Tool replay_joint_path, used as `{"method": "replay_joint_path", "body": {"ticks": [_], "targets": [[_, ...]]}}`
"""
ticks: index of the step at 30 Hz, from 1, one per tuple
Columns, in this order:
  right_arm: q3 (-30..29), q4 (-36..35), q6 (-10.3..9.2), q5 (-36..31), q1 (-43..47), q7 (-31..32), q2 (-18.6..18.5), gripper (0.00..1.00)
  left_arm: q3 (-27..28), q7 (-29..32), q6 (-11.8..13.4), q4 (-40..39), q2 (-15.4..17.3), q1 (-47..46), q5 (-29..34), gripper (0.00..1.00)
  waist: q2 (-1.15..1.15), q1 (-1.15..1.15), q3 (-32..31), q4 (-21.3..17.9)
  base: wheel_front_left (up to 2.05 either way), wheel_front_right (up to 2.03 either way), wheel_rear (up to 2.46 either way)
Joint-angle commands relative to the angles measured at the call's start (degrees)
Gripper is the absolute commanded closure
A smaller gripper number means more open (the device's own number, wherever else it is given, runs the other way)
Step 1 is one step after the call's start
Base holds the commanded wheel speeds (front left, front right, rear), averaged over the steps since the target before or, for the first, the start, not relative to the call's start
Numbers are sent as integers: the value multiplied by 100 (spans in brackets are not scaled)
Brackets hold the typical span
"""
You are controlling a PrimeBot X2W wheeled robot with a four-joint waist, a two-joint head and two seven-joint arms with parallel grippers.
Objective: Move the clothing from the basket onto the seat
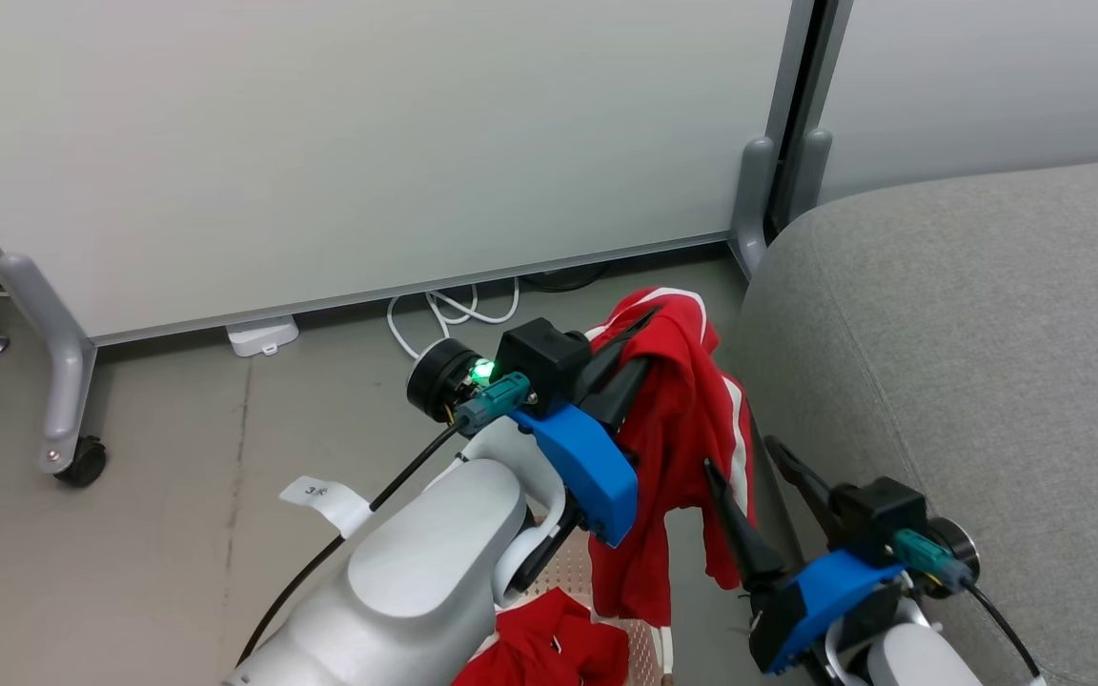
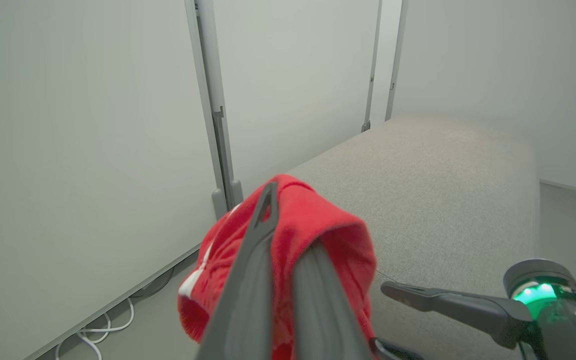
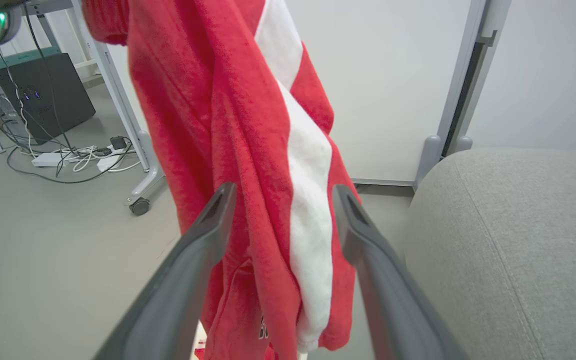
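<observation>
My left gripper (image 1: 627,367) is shut on a red garment (image 1: 678,419) with white stripes and holds it up in the air, so the cloth hangs down beside the grey sofa seat (image 1: 968,362). In the left wrist view the fingers (image 2: 263,235) pinch the red cloth (image 2: 328,235) in front of the sofa (image 2: 443,190). My right gripper (image 1: 740,457) is open, and the hanging garment (image 3: 228,100) drapes just beyond its fingertips (image 3: 282,195). A second red garment (image 1: 549,643) lies in the cream perforated basket (image 1: 646,646) below, which my left arm mostly hides.
White partition panels on grey castor legs (image 1: 72,448) close off the back. White cables and a power strip (image 1: 263,335) lie on the floor under them. A black box with cables (image 3: 53,85) stands farther left. The sofa's rounded edge (image 3: 518,240) is close on my right.
</observation>
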Motion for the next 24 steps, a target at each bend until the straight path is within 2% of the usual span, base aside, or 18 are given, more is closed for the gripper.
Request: {"method": "replay_joint_path", "body": {"ticks": [1, 11, 18, 20, 24], "targets": [[80, 156, 3, -63, -204, 64, -21, 0, -41, -40, 41, -7, 2, -105, -61, 100, 0, 0, 5, 2, 0, 0, 0], [423, 1086, 3, -120, -1038, 149, -21, 0, -262, -95, 84, 7, 1, -251, -249, 100, 0, 0, 53, 28, 0, 0, 0], [636, 1569, 3, 115, -1411, 57, -21, 2, -385, -138, 92, 12, 2, -301, -355, 100, 0, 0, 55, 57, 0, 0, 0], [697, 1710, 3, 214, -1523, 13, -23, 100, -424, -140, 98, 26, 1, -321, -395, 100, 0, 0, 52, 63, 0, 0, 0], [786, 1942, 3, 360, -1653, -107, -22, 100, -498, -163, 113, 52, 2, -357, -447, 100, 0, 0, 45, 75, 0, 0, 0]]}}
